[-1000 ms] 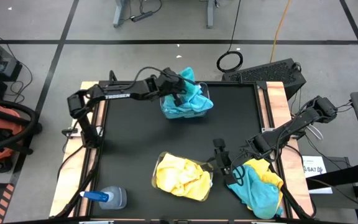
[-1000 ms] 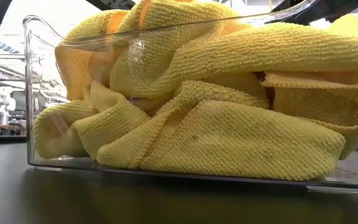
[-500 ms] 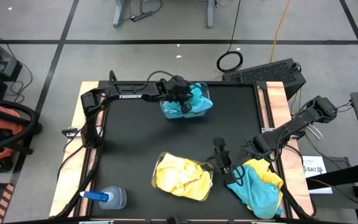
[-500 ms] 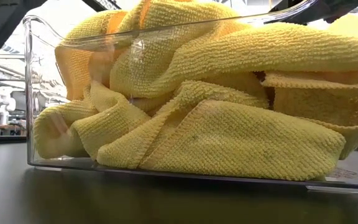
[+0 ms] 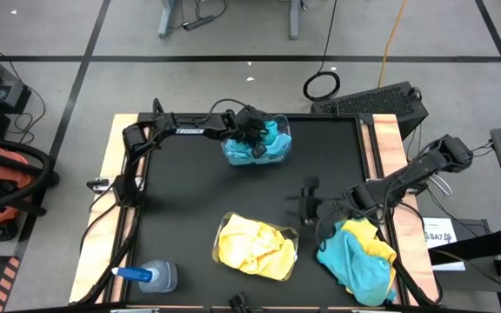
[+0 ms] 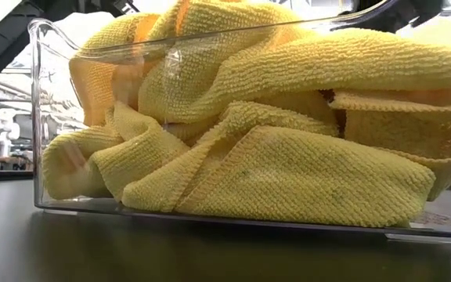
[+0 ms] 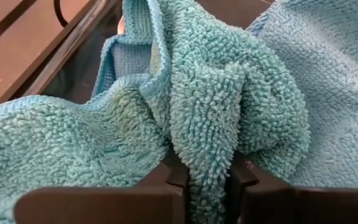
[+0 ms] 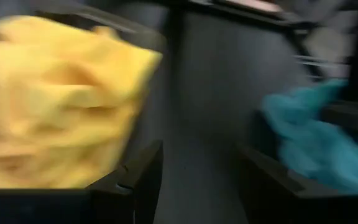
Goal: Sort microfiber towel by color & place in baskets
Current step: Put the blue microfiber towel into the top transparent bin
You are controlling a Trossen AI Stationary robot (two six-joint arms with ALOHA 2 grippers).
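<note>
A clear basket at the table's far middle holds turquoise towels. My left gripper reaches into it from the left and is shut on a turquoise towel. A second clear basket at the near middle is full of yellow towels. A loose pile of turquoise and yellow towels lies on the table at the near right. My right gripper is open and holds nothing. It hovers left of that pile, blurred. My left gripper pinches a thick fold of a turquoise towel between its two fingers. The fold runs out past the fingertips into the bunched turquoise cloth in the basket. It comes slanting down from the table's left side.
A clear spray bottle with a blue cap lies at the near left corner. Wooden rails run along the table's left and right edges. Bare black tabletop lies between the two baskets.
My left gripper has gone down with its turquoise towel from above the far basket into it, and the towel now sits lower among the others. My right gripper has left the edge of the loose pile and moved toward the table's middle and far side.
</note>
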